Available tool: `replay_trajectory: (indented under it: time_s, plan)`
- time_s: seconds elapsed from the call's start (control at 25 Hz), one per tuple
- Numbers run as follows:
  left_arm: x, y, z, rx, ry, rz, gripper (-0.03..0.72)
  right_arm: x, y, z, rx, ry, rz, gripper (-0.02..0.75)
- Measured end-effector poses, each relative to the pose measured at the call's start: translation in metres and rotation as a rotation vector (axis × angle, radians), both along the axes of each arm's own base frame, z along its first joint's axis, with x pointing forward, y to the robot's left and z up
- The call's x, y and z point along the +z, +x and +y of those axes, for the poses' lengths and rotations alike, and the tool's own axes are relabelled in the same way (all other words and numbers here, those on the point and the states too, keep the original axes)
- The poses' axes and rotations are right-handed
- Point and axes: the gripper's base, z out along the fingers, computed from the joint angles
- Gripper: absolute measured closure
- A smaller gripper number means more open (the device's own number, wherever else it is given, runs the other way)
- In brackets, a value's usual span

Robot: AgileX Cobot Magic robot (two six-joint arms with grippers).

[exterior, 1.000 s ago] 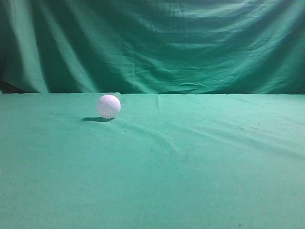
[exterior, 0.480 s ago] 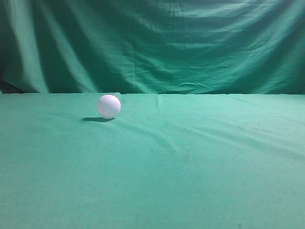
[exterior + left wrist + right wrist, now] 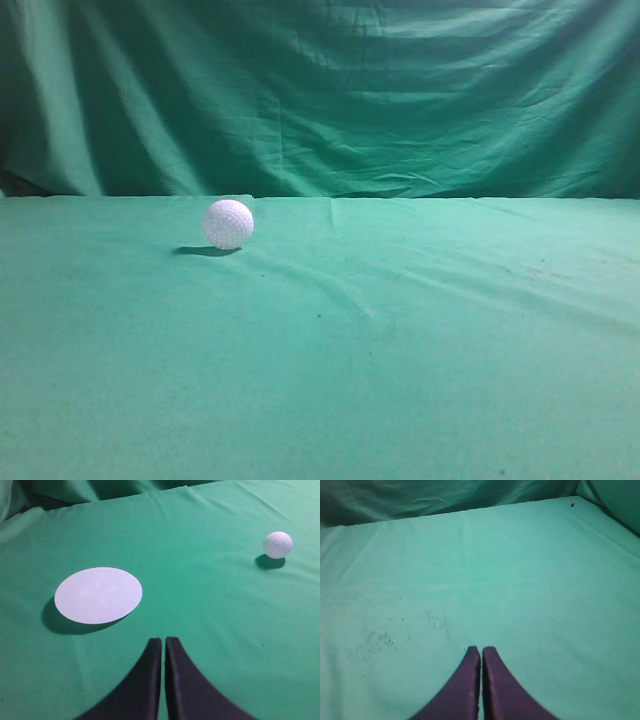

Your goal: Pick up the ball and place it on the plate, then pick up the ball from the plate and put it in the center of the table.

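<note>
The ball (image 3: 228, 223) sits alone on the table (image 3: 420, 380), toward the far edge and left of the middle as I see it from the exterior view. In my left wrist view the ball (image 3: 277, 545) lies off to the right and well apart from the plate (image 3: 98, 595), a flat white disc resting on the green cloth. Neither thing is touched by anything.

My left gripper (image 3: 163, 645) hangs above the table with its two dark fingers pressed together, holding nothing. My right gripper (image 3: 481, 655) is likewise closed and empty, over a bare stretch of cloth on its own side; I see neither ball nor plate from there.

I judge the ball light, hard and rigid, with a dimpled skin that gives some bite, yet round enough to squirt out of a careless pinch or roll away on a nudge. I would open the left gripper wide, come down from above and close across its widest girth. The plate looks thin and possibly paper, though the view is too soft to be sure, so the ball may roll off it.
</note>
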Motion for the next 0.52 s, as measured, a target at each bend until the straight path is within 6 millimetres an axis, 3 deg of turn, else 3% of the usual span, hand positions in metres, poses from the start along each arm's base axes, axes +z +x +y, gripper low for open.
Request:
replay_trajectory:
  time_s: [0.52]
  plan:
    - [0.0000,0.0001,0.0006,0.004,0.008,-0.001,0.688,0.0000,0.0000,0.0000,0.000,0.000,0.000,0.738]
